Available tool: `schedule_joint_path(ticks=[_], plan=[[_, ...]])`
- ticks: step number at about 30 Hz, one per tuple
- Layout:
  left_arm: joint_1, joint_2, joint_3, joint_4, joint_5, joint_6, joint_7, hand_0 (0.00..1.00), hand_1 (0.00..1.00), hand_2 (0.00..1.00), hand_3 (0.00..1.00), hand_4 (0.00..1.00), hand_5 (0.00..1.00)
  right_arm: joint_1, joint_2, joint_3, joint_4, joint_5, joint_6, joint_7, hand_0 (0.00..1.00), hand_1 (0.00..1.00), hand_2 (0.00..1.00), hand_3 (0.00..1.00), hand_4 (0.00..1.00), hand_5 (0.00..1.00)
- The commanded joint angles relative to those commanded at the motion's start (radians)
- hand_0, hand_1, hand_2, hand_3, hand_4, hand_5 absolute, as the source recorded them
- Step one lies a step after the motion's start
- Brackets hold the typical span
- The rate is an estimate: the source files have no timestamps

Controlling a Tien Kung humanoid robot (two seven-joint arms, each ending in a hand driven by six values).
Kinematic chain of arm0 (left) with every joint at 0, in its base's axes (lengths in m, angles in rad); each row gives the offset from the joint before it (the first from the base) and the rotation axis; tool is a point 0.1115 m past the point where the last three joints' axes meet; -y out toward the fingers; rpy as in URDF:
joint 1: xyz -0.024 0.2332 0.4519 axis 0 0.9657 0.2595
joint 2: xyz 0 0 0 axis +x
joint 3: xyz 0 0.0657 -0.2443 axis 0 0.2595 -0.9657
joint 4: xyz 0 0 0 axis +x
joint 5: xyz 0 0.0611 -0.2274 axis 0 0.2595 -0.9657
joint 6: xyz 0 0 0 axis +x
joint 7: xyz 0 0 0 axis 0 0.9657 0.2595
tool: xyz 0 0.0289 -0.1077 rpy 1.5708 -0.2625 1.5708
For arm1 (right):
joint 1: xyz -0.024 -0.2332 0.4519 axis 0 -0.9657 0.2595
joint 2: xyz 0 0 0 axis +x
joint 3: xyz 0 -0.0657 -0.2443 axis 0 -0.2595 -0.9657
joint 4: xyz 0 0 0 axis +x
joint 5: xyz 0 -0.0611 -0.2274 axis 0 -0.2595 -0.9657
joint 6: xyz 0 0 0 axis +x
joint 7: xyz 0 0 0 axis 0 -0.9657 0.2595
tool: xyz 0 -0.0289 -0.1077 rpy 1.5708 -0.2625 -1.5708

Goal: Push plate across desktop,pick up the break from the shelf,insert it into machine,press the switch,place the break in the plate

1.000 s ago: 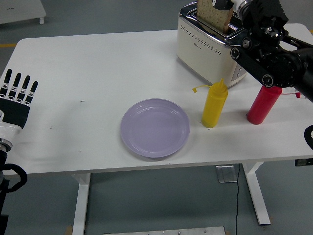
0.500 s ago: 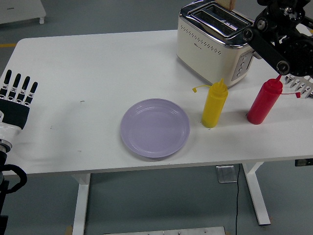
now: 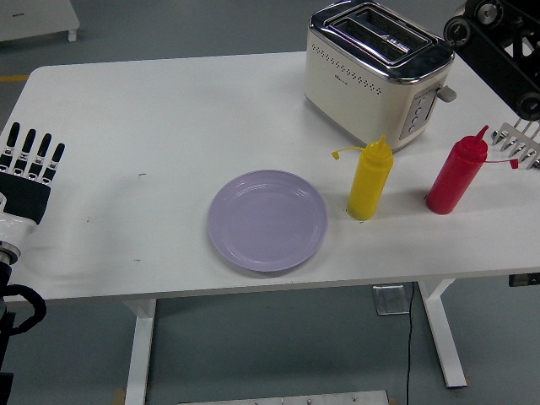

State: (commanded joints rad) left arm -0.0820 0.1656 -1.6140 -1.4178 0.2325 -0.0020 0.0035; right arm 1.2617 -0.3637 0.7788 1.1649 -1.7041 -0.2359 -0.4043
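The lilac plate (image 3: 267, 221) lies bare near the table's front edge, at its middle. The cream and chrome toaster (image 3: 375, 72) stands at the back right, and both of its slots show nothing inside. No bread is in view. My right arm (image 3: 504, 52) crosses the top right corner above and right of the toaster, its hand cut off by the picture's edge. My left hand (image 3: 30, 167) rests at the left edge with straight fingers, holding nothing.
A yellow squeeze bottle (image 3: 369, 181) stands just right of the plate, and a red one (image 3: 456, 175) further right. A white wire rack (image 3: 521, 143) pokes in at the right edge. The toaster's lever (image 3: 447, 93) sticks out on its right end.
My right arm has risen up and to the right, taking the bread slice out of the toaster's slot and out of the picture. The left hand has stayed still.
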Motion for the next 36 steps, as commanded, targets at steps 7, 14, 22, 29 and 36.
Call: schedule_joint_path(ticks=[7,14,22,29,36], plan=[[0.004,0.000,0.000,0.000,0.001,0.000,0.000,0.812,0.871,0.951,0.836,0.605,0.998,-0.016,-0.056,-0.064,0.146,0.132,0.114,-0.005,0.200,0.324,0.422,0.517,0.371,0.183],[0.008,-0.001,-0.002,0.003,0.002,0.001,-0.001,0.815,0.872,0.951,0.837,0.605,0.998,-0.031,-0.079,-0.152,0.268,0.224,0.174,-0.015,0.199,0.323,0.421,0.516,0.367,0.179],[0.009,-0.004,-0.003,0.011,0.009,0.002,-0.002,0.816,0.872,0.954,0.838,0.605,0.998,-0.042,-0.086,-0.263,0.364,0.262,0.203,-0.035,0.199,0.319,0.418,0.516,0.363,0.180],[0.008,-0.002,-0.009,0.009,0.008,0.001,-0.002,0.818,0.873,0.952,0.839,0.607,0.998,-0.048,-0.097,-0.369,0.431,0.293,0.208,-0.043,0.198,0.315,0.414,0.514,0.359,0.189],[0.006,-0.003,-0.010,0.009,0.008,0.002,-0.001,0.821,0.872,0.952,0.838,0.607,0.998,-0.067,-0.088,-0.443,0.454,0.340,0.200,-0.044,0.198,0.313,0.411,0.511,0.358,0.196]])
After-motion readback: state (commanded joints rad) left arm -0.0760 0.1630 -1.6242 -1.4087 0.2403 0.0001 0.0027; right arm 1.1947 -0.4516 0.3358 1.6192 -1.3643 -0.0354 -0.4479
